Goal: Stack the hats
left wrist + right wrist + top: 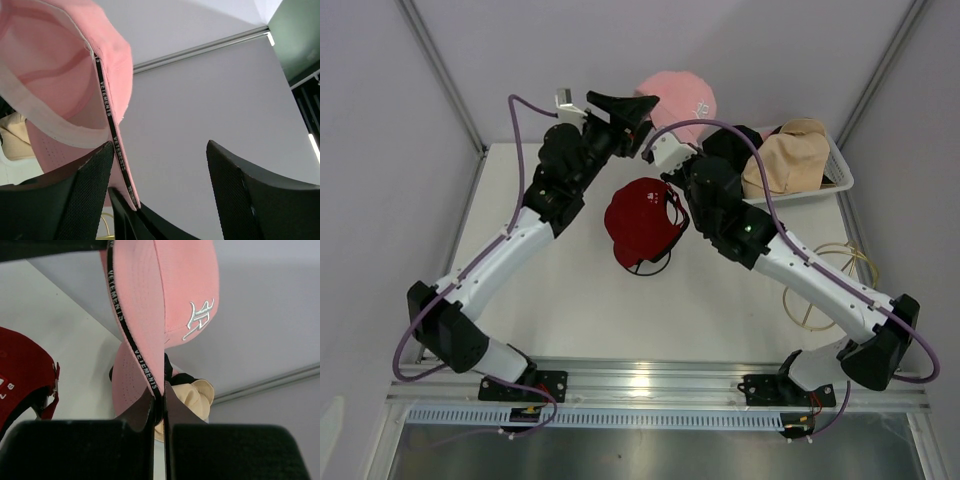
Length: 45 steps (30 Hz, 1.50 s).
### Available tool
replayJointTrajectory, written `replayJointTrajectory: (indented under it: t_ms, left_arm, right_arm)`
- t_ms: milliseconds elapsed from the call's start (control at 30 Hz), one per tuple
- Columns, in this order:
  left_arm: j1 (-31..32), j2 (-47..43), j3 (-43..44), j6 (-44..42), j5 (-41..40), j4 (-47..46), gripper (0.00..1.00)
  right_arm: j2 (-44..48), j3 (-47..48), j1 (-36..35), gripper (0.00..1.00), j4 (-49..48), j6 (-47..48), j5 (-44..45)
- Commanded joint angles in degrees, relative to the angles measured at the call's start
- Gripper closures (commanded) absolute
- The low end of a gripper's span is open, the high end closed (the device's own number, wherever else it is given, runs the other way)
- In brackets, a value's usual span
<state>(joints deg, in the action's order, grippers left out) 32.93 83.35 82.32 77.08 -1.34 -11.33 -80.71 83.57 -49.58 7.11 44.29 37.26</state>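
Right gripper (159,407) jaws clamped together on the trimmed brim edge of the pink cap (185,290), cap held up at far center. Left gripper (159,150) just beside it, jaws apart, brim edge running down between them, close to 1 finger; contact unclear. Red cap (640,220) lies on the tabletop (570,290) between the 2 arms. Tan hat (785,155) sits in white basket (842,178), far right.
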Motion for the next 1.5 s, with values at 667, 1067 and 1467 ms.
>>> replayJointTrajectory:
  t_ms: [667, 1067, 1467]
  left_arm:
    - [-0.9, 10.0, 11.0, -3.9, 14.0, -3.1, 0.99]
    - [-10.5, -2.0, 1.0, -15.5, 51.2, -1.3, 0.99]
    - [-16.8, -14.6, -15.2, -13.7, 64.7, -0.7, 0.99]
  right_arm:
    - [7.5, 3.1, -1.3, 0.23, 2.3, -9.0, -4.9]
    - [21.9, 9.1, 19.0, 0.01, 11.5, -36.0, -28.6]
    - [10.9, 10.0, 38.0, 0.01, 8.3, -52.3, -56.5]
